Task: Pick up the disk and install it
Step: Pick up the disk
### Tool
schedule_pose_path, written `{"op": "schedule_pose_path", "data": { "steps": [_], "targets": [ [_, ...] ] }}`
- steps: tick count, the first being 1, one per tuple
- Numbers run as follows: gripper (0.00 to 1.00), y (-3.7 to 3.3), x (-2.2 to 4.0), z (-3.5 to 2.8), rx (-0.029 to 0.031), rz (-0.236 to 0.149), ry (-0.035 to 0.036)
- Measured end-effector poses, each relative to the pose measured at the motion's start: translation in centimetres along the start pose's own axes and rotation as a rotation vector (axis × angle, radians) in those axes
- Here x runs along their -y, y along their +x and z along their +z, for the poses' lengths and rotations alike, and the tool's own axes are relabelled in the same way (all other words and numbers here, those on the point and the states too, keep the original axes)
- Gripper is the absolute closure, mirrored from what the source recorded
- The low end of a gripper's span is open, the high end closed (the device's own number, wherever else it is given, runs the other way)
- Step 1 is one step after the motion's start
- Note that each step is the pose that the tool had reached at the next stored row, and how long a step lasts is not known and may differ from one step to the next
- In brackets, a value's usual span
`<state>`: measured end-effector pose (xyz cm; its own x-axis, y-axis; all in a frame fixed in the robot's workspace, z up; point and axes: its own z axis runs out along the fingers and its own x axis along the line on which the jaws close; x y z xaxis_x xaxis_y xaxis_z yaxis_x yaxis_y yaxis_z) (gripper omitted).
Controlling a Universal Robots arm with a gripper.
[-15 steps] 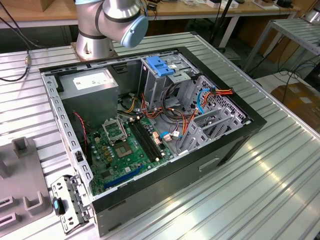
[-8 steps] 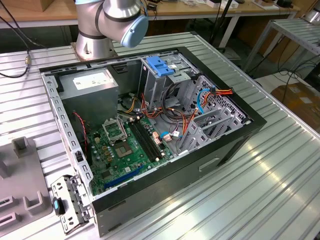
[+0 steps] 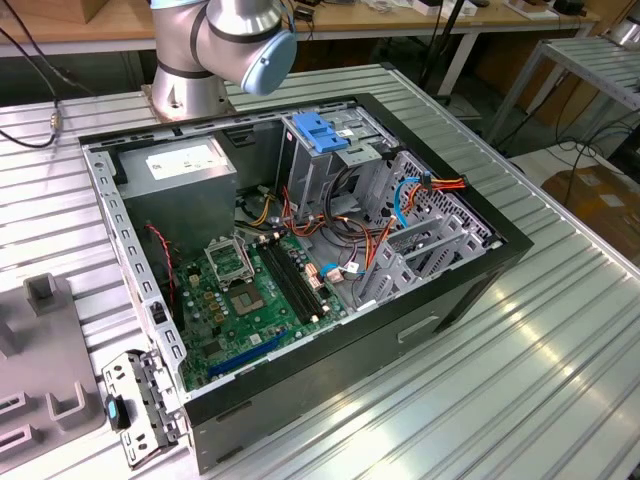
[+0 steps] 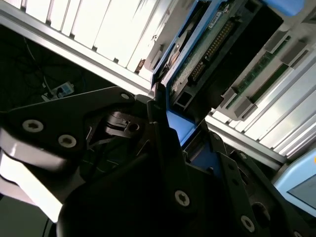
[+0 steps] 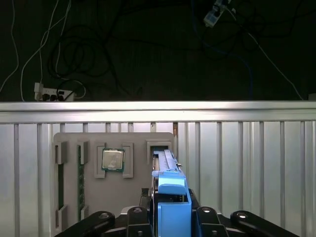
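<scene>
In the first wrist view the disk (image 5: 165, 163) hangs on edge in my gripper above a grey holder (image 5: 89, 197), its blue rail facing the camera. My gripper (image 5: 173, 217) sits over the near end of the disk, one black finger on each side of the blue rail, shut on it. In the second wrist view the disk (image 4: 207, 44) shows its circuit-board side and blue rail, running away from my gripper (image 4: 185, 138). The disk is lifted clear of the holder on the ribbed table.
The exterior view shows an open computer case (image 3: 330, 370) on the ribbed metal table, with a grey drive cage (image 3: 330, 170) topped by a blue latch (image 3: 318, 132) and a power-supply box (image 3: 185, 170). The arm's base (image 3: 225, 40) stands behind it. A processor chip (image 5: 112, 160) lies in the holder.
</scene>
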<state>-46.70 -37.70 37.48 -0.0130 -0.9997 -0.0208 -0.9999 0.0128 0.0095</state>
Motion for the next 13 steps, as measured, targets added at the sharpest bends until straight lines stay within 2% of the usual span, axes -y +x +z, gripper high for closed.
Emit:
{"op": "schedule_pose_path", "data": {
  "steps": [6, 8, 13],
  "targets": [
    [0.63, -0.04, -0.02, -2.16, 0.0000, 0.000, -0.0004],
    [0.63, -0.05, -0.03, -2.36, 0.0002, 0.000, -0.0003],
    [0.63, -0.05, -0.02, -2.38, 0.0032, 0.000, -0.0005]
  ]
}}
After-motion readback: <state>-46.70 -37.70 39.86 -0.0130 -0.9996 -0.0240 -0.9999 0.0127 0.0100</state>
